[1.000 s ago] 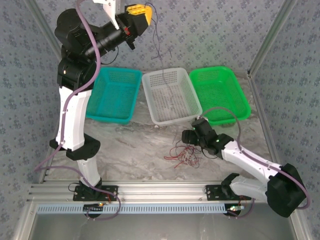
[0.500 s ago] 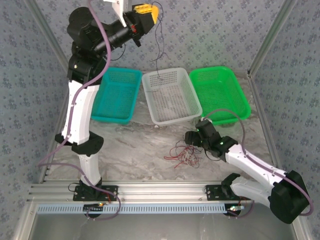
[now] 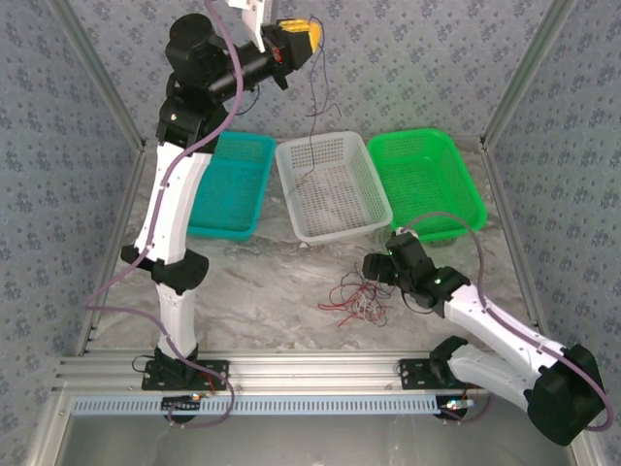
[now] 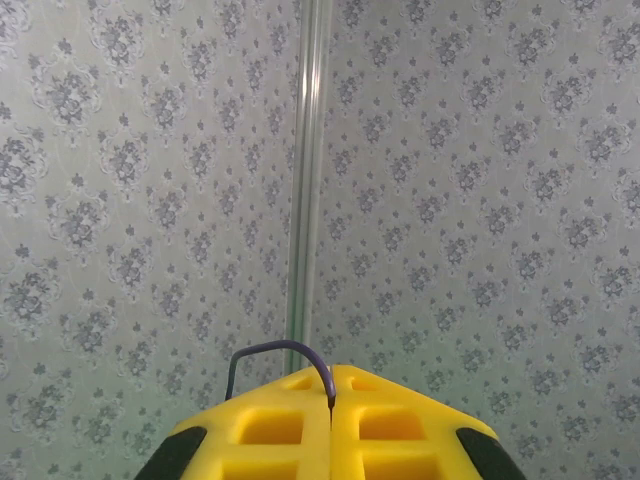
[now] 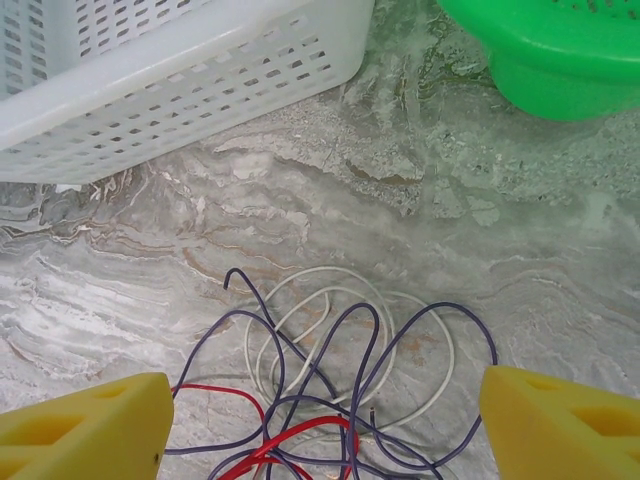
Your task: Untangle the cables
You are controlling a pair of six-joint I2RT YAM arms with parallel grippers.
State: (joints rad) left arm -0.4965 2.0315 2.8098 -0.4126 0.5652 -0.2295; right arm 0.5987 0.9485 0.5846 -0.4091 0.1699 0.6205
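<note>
A tangle of thin red, purple and white cables (image 3: 352, 296) lies on the marble table in front of the white basket (image 3: 342, 231). My right gripper (image 3: 375, 272) hovers at the tangle's right edge, open. In the right wrist view its yellow fingertips (image 5: 85, 430) stand wide apart around purple loops (image 5: 350, 340), a white coil (image 5: 330, 290) and a red wire (image 5: 290, 445). My left gripper (image 3: 310, 37) is raised high, shut on one dark purple cable (image 3: 312, 107) that dangles toward the white basket. In the left wrist view that cable (image 4: 280, 350) arches out from between the closed fingers (image 4: 270, 425).
A teal basket (image 3: 209, 230), the white basket and a green basket (image 3: 471, 194) stand in a row at the back. In the right wrist view the white basket wall (image 5: 180, 90) and the green basket (image 5: 550, 50) lie just beyond the tangle. Metal frame posts flank the table.
My left arm has swung to the right with the purple cable, whose hanging end now dangles over the white basket. The right arm has shifted slightly right; the tangle is unchanged.
</note>
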